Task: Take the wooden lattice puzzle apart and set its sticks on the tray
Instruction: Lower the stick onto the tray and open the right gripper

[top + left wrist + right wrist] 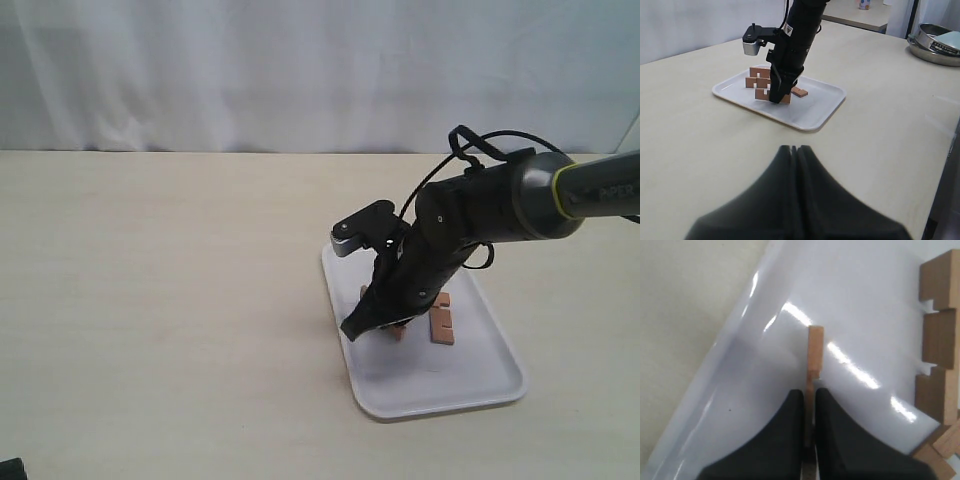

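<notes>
The white tray point(450, 385) lies on the table right of the middle. My right gripper point(362, 324) reaches down into it and is shut on one reddish-brown stick point(815, 352), seen edge-on just above the tray floor point(740, 390). A notched stick point(939, 340) lies flat beside it, also seen in the exterior view point(441, 318). More sticks point(759, 76) sit close together behind the gripper; I cannot tell whether any still interlock as the lattice puzzle. My left gripper point(794, 147) is shut and empty over bare table, well away from the tray point(815, 107).
A metal bowl point(940, 45) stands near the table's far edge in the left wrist view. A white curtain point(300, 70) hangs behind the table. The right arm's black body point(500, 205) leans over the tray's far side.
</notes>
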`<state>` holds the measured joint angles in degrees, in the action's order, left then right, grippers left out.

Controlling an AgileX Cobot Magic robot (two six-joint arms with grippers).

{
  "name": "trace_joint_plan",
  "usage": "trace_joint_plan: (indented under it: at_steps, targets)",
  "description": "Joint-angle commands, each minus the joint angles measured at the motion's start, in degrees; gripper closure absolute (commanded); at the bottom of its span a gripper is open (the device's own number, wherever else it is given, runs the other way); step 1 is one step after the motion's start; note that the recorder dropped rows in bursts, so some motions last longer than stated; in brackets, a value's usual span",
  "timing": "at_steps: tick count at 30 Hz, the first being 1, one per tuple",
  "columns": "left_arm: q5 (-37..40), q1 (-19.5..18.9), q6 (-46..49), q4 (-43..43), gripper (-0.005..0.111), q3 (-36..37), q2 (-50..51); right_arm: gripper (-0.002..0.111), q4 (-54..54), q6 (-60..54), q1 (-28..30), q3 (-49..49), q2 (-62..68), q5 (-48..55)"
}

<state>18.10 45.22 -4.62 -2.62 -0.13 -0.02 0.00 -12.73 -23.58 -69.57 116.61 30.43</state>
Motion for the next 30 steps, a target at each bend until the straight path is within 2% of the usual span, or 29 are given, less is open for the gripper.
trace_joint_plan:
  at_steps: [1,12,18,25,30]
  targets:
    - [-0.42,0.16,-0.16,0.21,0.107,0.13,0.02,0.104,-2.8,2.95,0.38,-0.33,-0.1,-0.47]
    - [-0.42,0.16,-0.16,0.21,0.107,0.13,0.02,0.102,-4.8,3.11,0.38,-0.33,0.37,-0.48]
    - [-0.42,0.16,-0.16,0.21,0.107,0.13,0.02,0.085,-5.37,3.23,0.38,-0.33,0.51,0.3]
    - [-0.42,0.16,-0.16,0.21,0.107,0.13,0.02,0.059,-5.37,3.35,0.38,-0.33,0.51,0.3]
    - [-0.42,0.16,-0.16,0.21,0.107,0.13,0.02,0.051,-5.37,3.35,0.38,-0.33,0.51,-0.31]
